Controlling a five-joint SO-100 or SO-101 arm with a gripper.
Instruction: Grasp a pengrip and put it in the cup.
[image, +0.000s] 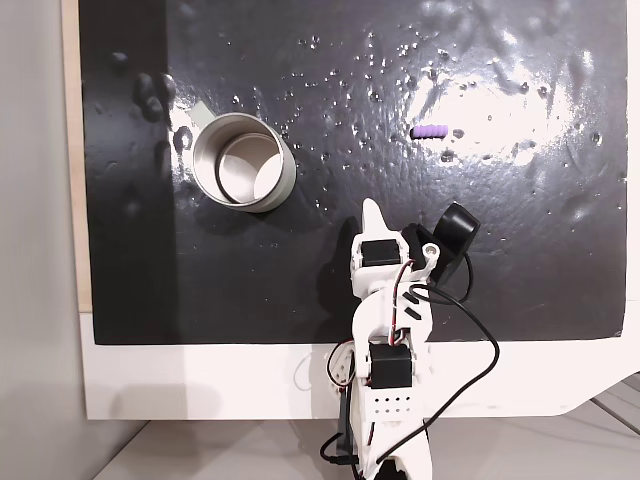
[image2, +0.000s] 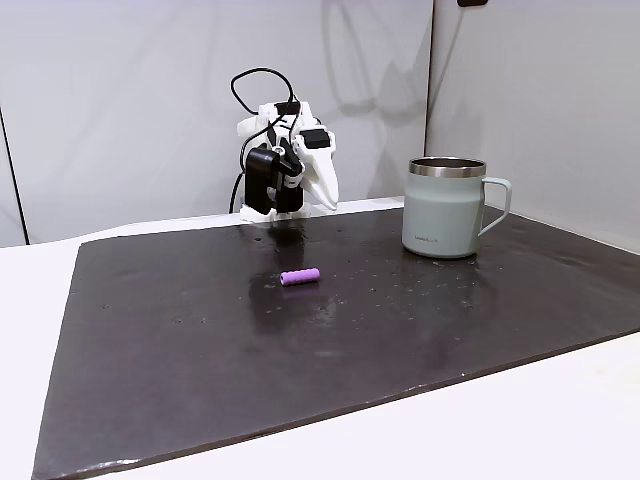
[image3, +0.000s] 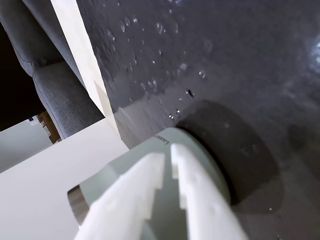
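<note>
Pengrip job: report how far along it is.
Nothing is done yet. The pengrip lies loose on the dark mat, apart from the cup, which looks empty from above. The gripper holds nothing, its jaws nearly together, arm folded near the mat's edge. Reaching, grasping and dropping it in the cup all remain.

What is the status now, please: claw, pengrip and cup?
Claw shut, empty, folded back near the base. Pengrip lying flat on the black mat, untouched. Cup upright, well apart from it. Nothing between them.
</note>
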